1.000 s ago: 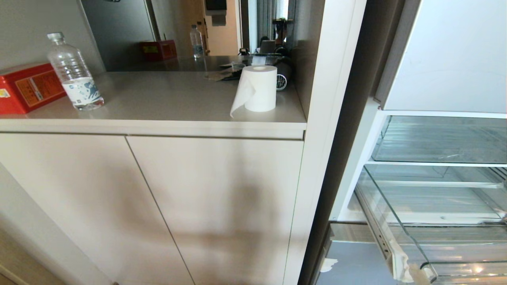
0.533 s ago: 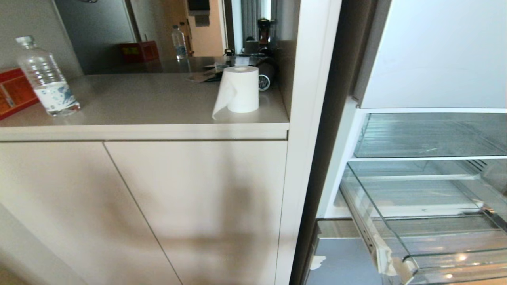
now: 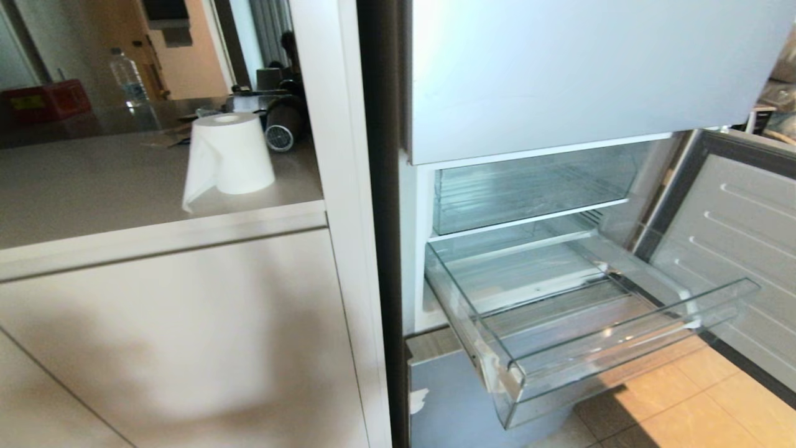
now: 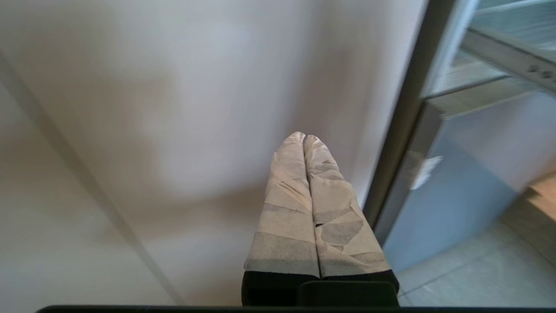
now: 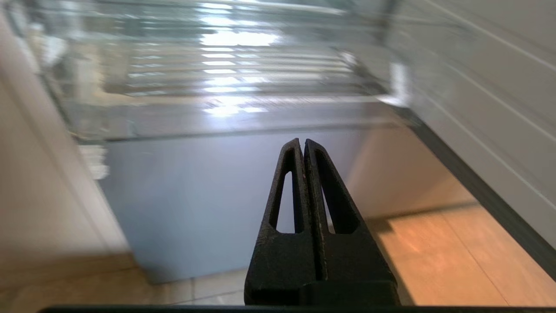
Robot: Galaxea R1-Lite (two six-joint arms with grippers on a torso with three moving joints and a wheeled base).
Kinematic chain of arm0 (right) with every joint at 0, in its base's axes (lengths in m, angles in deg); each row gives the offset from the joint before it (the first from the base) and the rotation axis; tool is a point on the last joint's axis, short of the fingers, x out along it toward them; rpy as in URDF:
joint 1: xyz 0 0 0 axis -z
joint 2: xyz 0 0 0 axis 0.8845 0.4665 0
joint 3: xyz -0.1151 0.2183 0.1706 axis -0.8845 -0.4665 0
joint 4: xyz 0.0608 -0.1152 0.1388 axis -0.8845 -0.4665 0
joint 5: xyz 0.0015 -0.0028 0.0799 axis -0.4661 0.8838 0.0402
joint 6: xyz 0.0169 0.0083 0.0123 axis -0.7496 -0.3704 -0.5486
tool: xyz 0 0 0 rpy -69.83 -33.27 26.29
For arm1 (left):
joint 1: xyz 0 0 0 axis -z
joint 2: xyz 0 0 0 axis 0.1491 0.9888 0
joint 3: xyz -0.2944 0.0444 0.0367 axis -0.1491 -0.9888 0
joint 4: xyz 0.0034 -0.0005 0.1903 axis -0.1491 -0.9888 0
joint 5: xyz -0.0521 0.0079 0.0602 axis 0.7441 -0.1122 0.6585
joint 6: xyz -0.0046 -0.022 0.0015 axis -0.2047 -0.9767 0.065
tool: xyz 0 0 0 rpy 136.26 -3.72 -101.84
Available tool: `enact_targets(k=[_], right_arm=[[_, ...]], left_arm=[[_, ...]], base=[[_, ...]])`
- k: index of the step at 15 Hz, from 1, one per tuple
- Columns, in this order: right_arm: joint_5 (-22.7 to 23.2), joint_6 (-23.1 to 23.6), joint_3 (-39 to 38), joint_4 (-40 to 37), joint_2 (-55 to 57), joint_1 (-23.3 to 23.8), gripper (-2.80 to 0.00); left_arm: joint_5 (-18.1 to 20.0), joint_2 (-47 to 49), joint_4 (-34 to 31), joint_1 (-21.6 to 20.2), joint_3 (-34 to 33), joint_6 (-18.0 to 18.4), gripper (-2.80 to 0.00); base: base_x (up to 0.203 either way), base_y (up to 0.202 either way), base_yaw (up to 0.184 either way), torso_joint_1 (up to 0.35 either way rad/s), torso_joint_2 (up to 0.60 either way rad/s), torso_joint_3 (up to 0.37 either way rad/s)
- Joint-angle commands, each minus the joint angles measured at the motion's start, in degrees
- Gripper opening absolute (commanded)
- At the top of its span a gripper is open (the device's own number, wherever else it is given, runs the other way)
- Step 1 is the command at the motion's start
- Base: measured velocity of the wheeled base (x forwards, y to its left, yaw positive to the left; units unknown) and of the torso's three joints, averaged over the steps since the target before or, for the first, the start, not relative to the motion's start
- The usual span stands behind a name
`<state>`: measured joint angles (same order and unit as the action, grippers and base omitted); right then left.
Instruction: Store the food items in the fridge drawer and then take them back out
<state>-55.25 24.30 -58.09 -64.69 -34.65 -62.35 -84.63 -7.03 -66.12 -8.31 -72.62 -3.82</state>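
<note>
clear plastic fridge drawer [image 3: 597,336] pulled out, nothing in it, beneath a smaller clear compartment [image 3: 528,190]; open ribbed door [image 3: 734,249] flanks its right. white paper roll [image 3: 231,155] stands on beige counter [image 3: 93,193]. left gripper [image 4: 304,138] and right gripper [image 5: 302,143] both closed, empty.

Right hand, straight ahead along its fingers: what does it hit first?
Probably the pale-blue lower fridge panel, below the pulled-out clear plastic fridge drawer. The shut right hand points at that panel, not into the drawer; depth is unclear.
</note>
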Motion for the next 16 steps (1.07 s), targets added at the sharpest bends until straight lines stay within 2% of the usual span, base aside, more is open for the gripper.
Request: enact_targets(k=[1,8,11,12,14,15,16], right_arm=[[0.0,0.0,0.0,0.0,0.0,0.0,-2.80],[0.1,0.0,0.0,0.2,0.1,0.1,-2.80],[0.4,0.1,0.1,0.3,5.4,0.2,-2.80],[0.4,-1.2,0.8,1.1,8.9,0.4,-2.80],[0.3,-9.5,4.4,5.0,18.8,3.2,-2.80],[0.1,-14.2,6.9,7.4,24.7,6.7,-2.80],[0.0,-17.2,9.0,9.3,29.4,12.1,-2.80]], left_arm=[[0.0,0.1,0.0,0.0,0.0,0.0,-2.80],[0.0,0.1,0.0,0.0,0.0,0.0,-2.80],[0.0,0.1,0.0,0.0,0.0,0.0,-2.80],[0.0,0.1,0.0,0.0,0.0,0.0,-2.80],[0.0,0.1,0.0,0.0,0.0,0.0,-2.80],[0.0,0.1,0.0,0.0,0.0,0.0,-2.80],[0.0,0.1,0.0,0.0,0.0,0.0,-2.80]], base=[[-0.001,0.009,-0.179,-0.001,0.00,0.006],[-0.001,0.007,-0.168,0.001,0.00,0.003],[0.000,0.000,-0.029,0.001,0.00,0.001],[0.000,0.000,0.000,0.000,0.00,0.000],[0.000,0.000,0.000,0.000,0.00,0.000],[0.000,0.000,0.000,0.000,0.00,0.000],[0.000,0.000,0.000,0.000,0.00,0.000]])
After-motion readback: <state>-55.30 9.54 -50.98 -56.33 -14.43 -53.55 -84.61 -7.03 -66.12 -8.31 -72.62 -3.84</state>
